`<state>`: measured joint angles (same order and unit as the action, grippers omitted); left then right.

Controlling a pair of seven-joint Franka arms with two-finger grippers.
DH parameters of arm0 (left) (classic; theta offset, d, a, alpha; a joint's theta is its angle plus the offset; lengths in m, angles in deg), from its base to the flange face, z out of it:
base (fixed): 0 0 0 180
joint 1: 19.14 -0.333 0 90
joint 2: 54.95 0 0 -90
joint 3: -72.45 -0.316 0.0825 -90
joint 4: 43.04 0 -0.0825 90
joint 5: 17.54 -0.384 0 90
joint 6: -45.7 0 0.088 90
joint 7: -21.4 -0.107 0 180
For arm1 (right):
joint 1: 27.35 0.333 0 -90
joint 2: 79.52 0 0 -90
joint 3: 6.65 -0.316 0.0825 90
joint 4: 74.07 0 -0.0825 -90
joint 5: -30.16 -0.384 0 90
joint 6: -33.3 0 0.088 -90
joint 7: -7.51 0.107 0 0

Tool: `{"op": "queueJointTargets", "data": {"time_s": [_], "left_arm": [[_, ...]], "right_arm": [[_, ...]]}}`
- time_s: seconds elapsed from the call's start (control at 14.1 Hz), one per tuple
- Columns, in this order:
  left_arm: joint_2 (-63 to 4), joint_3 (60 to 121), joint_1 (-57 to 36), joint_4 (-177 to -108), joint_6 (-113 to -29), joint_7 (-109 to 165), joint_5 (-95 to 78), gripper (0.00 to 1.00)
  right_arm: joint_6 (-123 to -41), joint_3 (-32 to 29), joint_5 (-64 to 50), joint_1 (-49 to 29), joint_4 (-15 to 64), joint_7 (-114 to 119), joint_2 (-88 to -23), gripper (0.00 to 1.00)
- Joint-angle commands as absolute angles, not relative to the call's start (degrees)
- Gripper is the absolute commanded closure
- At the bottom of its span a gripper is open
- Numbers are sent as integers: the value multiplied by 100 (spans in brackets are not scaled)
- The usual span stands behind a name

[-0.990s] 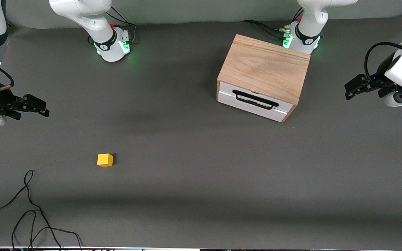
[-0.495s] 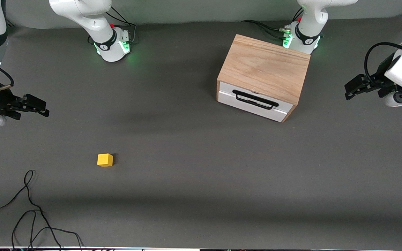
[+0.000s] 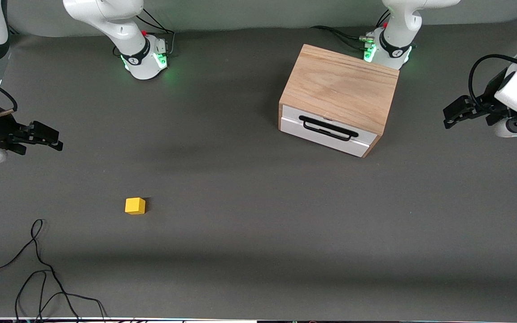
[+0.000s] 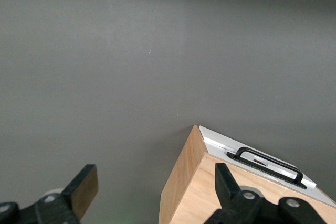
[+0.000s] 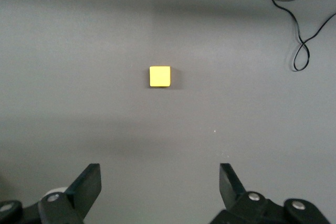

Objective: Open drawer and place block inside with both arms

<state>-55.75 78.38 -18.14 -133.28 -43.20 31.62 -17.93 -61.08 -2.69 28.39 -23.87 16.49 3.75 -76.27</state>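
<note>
The light-wood cabinet (image 3: 339,87) stands close to the left arm's base, and its white drawer (image 3: 321,134) with the black bar handle (image 3: 328,128) is shut. The same drawer (image 4: 220,141) and handle (image 4: 268,163) show in the left wrist view. The yellow block (image 3: 135,206) lies on the table toward the right arm's end, nearer the front camera than the cabinet. My left gripper (image 3: 450,115) hangs open over the table's left-arm end, apart from the cabinet (image 4: 210,203). My right gripper (image 3: 54,140) hangs open over the right-arm end, holding nothing, with the block (image 5: 159,76) ahead of its fingers.
A loose black cable (image 3: 38,269) curls on the table near the front camera at the right arm's end, also seen as the cable (image 5: 299,30) in the right wrist view. The green-lit bases (image 3: 146,58) (image 3: 386,47) stand along the table's back edge.
</note>
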Motion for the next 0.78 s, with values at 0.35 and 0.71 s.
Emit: {"op": "queueJointTargets", "data": {"time_s": [0.35, 0.71], "left_arm": [[-5591, 7842, -1843, -13304, -4272, 3081, -1745, 1], [-5591, 7842, -1843, -13304, -4272, 3081, -1745, 1]], "right_arm": [[-6153, -322, 2902, -2419, 1515, 294, -7364, 0], [-6373, -340, 2893, -2418, 1506, 329, -7065, 0]]}}
